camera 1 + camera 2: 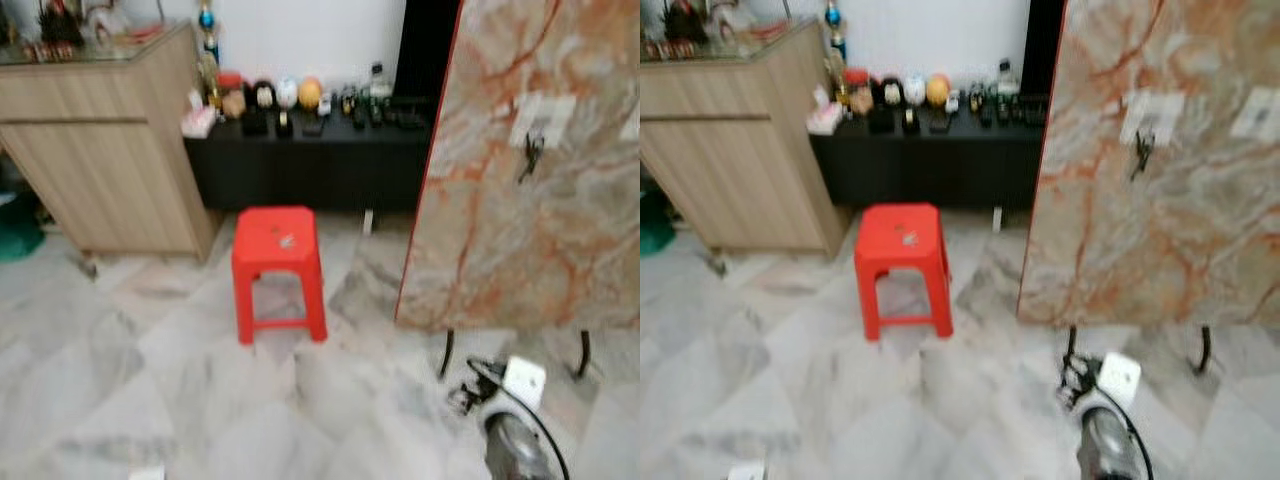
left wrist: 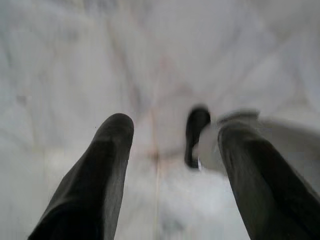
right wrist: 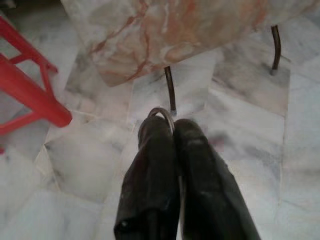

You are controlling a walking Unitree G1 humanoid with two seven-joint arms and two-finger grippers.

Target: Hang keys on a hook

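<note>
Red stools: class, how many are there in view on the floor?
1. The red stool stands on the marble floor, between the wooden cabinet and the marble panel.

A thin metal key ring (image 3: 161,113) pokes out at the tips of the right pincer (image 3: 172,125), clamped between its closed black fingers, low over the marble floor. The hook (image 1: 528,155) is small; it sits high on the upright marbled panel (image 1: 500,230), on a white plate.

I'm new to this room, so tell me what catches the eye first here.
The bright red stool stands alone on the pale marble floor, in front of a low black table crowded with small ornaments. To its right a big marble-patterned board stands on thin black legs, with dark keys hanging near its top. The right gripper, low near the board's legs, has its jaws shut on a key ring.
</note>
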